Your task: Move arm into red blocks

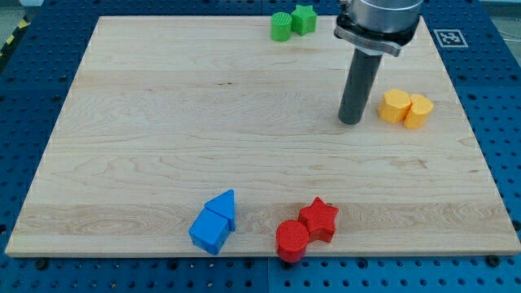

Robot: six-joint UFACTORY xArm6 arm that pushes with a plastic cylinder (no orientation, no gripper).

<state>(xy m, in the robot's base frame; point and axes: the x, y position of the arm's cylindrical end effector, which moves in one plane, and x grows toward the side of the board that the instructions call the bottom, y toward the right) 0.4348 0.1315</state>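
Note:
A red star block (319, 218) and a red cylinder block (291, 240) sit touching each other near the view's bottom edge of the wooden board (163, 138). My tip (351, 122) rests on the board in the upper right, far above the red blocks and just left of the yellow blocks.
Two yellow blocks, a hexagon (395, 106) and a heart (418, 111), lie right of my tip. A green cylinder (281, 28) and a green star (304, 19) sit at the view's top edge. Two blue blocks, a triangular one (223, 206) and a cube (209, 231), lie left of the red ones.

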